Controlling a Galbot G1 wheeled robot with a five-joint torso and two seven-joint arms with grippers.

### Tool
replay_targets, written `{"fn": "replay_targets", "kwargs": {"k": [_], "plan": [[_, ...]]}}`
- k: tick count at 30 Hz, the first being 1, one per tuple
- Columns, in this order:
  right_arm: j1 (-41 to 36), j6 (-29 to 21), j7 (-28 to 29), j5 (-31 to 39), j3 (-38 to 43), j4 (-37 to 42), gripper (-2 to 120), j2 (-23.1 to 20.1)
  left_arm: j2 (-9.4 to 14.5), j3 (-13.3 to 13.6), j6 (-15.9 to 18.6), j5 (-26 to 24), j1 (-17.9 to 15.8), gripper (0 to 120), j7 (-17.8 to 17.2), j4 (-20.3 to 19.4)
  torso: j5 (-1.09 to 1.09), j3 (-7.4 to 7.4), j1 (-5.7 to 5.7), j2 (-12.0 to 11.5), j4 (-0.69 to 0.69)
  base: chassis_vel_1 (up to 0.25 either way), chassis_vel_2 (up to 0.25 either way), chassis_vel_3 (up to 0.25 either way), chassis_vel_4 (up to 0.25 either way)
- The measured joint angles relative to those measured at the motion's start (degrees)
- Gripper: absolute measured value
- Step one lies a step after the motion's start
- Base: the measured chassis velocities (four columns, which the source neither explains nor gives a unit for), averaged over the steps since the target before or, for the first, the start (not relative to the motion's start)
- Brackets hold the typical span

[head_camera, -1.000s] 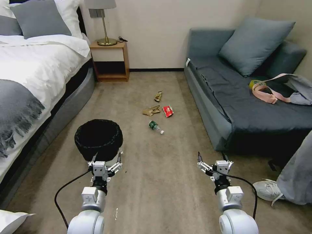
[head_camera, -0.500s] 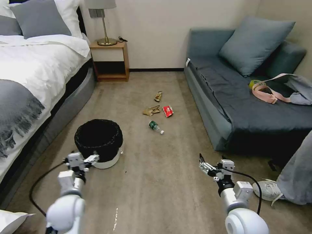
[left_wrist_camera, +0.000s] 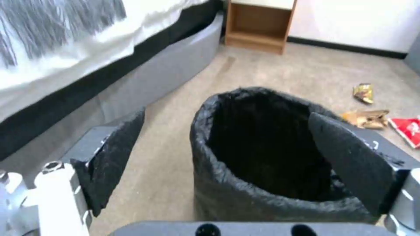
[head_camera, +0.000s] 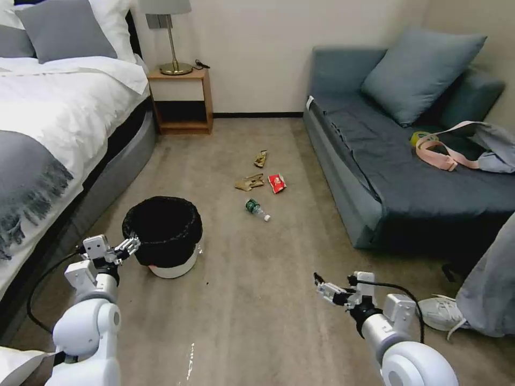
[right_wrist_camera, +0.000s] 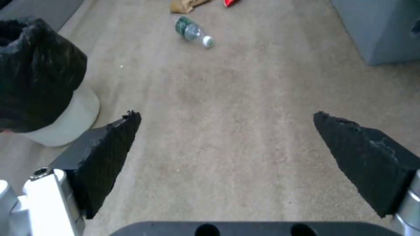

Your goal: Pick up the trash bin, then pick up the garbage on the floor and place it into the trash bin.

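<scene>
Fingers, left gripper: spread wide, nothing held; in the left wrist view one dark pad stands clear to the left of the round trash bin lined with crinkled black plastic, and the other pad overlaps the bin's right side, so the bin sits ahead between them.

Left gripper, head view: at the bin's bed-side rim, touching or just short of it; which, cannot be told.

Bin: upright on the carpeted floor, pale base showing, mouth open upward, straight ahead of the left fingers.

Fingers, right gripper: parted, empty, held low over bare floor, well apart from the bin, which lies off to their bed side.

Garbage, beyond both sets of fingers toward the far wall: clear plastic bottle with green label, lying on its side, nearest; red snack packet; crumpled tan paper wrapper; gold-brown candy wrapper, farthest.

Judgement: the left arm is the nearer one for the bin; the grip turns on the rim wall lying between the pads before they close.
</scene>
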Motion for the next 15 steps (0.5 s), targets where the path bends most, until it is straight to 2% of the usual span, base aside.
{"fn": "replay_targets", "kwargs": {"k": [3,5,12,15], "plan": [[0.20,0.04,-0.09,-0.28,-0.07,-0.31,100,0.10,0.58,-0.06,0.24,-0.32,-0.94,100,-0.21,1.01,0.01,0.00,0.00,0.01,0.00,0.000,0.000,0.000,0.000],[0.25,0.42,-0.30,-0.76,-0.21,-0.97,100,0.16,2.09,-0.28,1.27,-1.47,-2.92,100,-0.68,3.12,0.00,0.00,0.00,0.00,-0.01,0.000,0.000,0.000,0.000],[0.25,0.94,-0.59,-1.22,-0.47,-1.68,100,0.21,4.45,-0.32,3.89,-4.22,-5.27,100,-1.18,4.79,0.01,0.00,0.00,0.00,-0.01,0.000,0.000,0.000,0.000],[0.74,1.17,-0.73,-1.40,-0.91,-2.37,100,0.15,6.72,-0.06,9.52,-9.08,-7.29,100,-3.31,5.24,0.01,-0.01,0.00,0.00,-0.01,0.000,0.000,0.000,0.000]]}}
